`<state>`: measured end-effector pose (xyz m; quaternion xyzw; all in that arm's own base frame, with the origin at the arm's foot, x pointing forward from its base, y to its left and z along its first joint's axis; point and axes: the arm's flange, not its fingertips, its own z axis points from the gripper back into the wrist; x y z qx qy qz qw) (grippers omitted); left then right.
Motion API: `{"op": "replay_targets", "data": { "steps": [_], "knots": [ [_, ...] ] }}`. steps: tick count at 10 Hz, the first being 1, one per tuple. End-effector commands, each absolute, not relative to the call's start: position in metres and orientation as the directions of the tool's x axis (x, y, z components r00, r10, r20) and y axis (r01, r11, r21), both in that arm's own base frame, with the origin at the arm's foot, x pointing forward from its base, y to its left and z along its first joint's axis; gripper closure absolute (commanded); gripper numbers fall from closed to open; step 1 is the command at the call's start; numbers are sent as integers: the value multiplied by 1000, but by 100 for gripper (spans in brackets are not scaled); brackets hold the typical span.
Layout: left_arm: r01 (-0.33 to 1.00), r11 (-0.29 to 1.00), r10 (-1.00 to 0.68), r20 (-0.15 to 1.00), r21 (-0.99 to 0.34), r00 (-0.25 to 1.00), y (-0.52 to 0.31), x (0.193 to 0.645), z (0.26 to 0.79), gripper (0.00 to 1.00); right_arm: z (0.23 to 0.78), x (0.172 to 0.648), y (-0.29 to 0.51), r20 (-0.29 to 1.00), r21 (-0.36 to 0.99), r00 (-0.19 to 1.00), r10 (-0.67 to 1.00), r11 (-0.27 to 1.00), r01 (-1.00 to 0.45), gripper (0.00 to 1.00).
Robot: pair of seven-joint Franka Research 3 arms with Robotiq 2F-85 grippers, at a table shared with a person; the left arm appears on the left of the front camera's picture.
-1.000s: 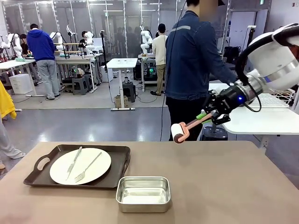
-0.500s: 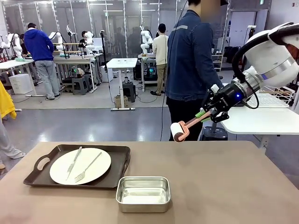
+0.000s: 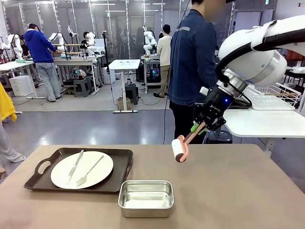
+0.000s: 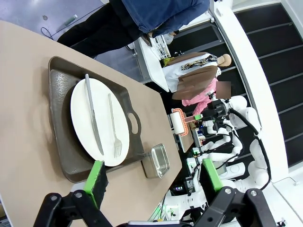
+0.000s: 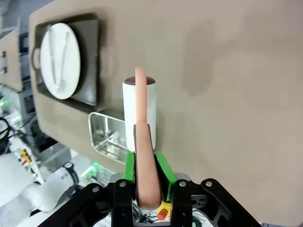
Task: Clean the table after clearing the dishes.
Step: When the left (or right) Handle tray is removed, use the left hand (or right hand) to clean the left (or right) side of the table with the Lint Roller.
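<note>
The beige table (image 3: 228,191) carries the dishes at its left: a white plate (image 3: 82,169) with a knife (image 3: 75,166) and a fork (image 3: 89,171), on a dark brown handled tray (image 3: 123,162). My right gripper (image 3: 199,127) is shut on the handle of a pink lint roller (image 3: 179,149), which hangs just above the table's far edge near the middle. The right wrist view looks down the roller (image 5: 139,113) between the gripper's (image 5: 145,170) green pads, with the plate (image 5: 60,61) far off. My left gripper (image 4: 154,182) stands open and empty pointing nearly level toward the plate (image 4: 99,122).
A small steel pan (image 3: 146,198) sits in front of the tray, near the table's front edge. A person in a denim jacket (image 3: 193,62) stands just beyond the far edge, turned away. A white-topped table (image 3: 267,121) with a wire rack stands at the right.
My right arm has swung left and lowered the roller toward the table's far edge, and the roller now hangs more upright. Tray, plate and pan have not moved.
</note>
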<state>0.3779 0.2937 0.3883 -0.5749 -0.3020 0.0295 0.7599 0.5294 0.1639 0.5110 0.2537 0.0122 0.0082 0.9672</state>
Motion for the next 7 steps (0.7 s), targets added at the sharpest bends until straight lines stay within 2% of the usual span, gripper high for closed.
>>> {"op": "replay_targets", "data": {
  "steps": [1,4,7],
  "knots": [
    [311,339,383,432,-888,816,295,375,389,0,517,514,184,2,381,997,-76,922,69,77],
    [311,339,383,432,-888,816,295,375,389,0,506,499,226,50,216,981,-187,961,172,77],
    [311,339,383,432,-888,816,295,375,389,0,488,489,249,32,170,981,-189,969,181,77]
  ]
}}
